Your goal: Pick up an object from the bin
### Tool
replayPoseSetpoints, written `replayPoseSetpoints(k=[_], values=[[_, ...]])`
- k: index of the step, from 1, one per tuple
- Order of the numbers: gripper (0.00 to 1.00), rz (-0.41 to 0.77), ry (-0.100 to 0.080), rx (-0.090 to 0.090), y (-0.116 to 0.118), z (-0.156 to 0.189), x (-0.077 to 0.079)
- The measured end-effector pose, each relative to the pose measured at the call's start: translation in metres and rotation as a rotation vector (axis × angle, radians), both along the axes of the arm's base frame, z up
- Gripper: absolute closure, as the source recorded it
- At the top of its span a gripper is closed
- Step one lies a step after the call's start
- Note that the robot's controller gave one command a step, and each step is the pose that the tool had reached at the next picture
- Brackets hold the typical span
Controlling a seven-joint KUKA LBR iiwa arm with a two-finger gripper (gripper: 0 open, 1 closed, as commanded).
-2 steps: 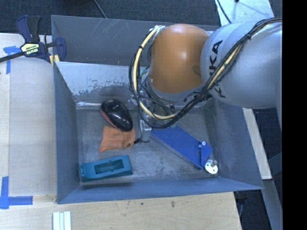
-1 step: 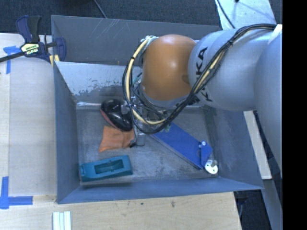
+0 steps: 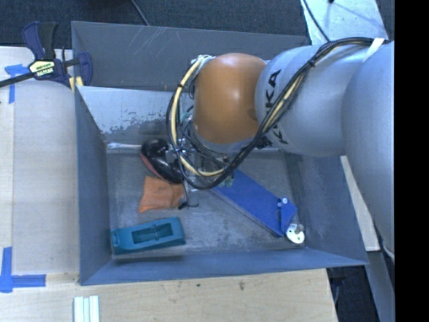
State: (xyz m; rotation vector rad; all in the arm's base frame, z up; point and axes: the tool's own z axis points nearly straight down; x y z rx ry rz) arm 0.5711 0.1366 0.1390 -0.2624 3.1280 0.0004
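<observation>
The arm reaches down into the grey bin (image 3: 90,180), its orange cover (image 3: 224,99) and cables (image 3: 179,106) hiding much of the gripper (image 3: 189,196). I cannot tell whether the gripper is apart or together. It sits low at the right edge of a crumpled orange piece (image 3: 157,194) mid-floor. A black object (image 3: 157,156) lies toward the back wall, a teal block (image 3: 147,235) by the front wall, and a long blue bar (image 3: 258,203) to the right.
</observation>
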Motion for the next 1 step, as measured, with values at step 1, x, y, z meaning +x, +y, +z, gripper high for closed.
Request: replayPoseSetpoints(k=[1], values=[[0.0, 0.07, 0.0, 0.0, -0.0033, -0.0122, -0.0249]])
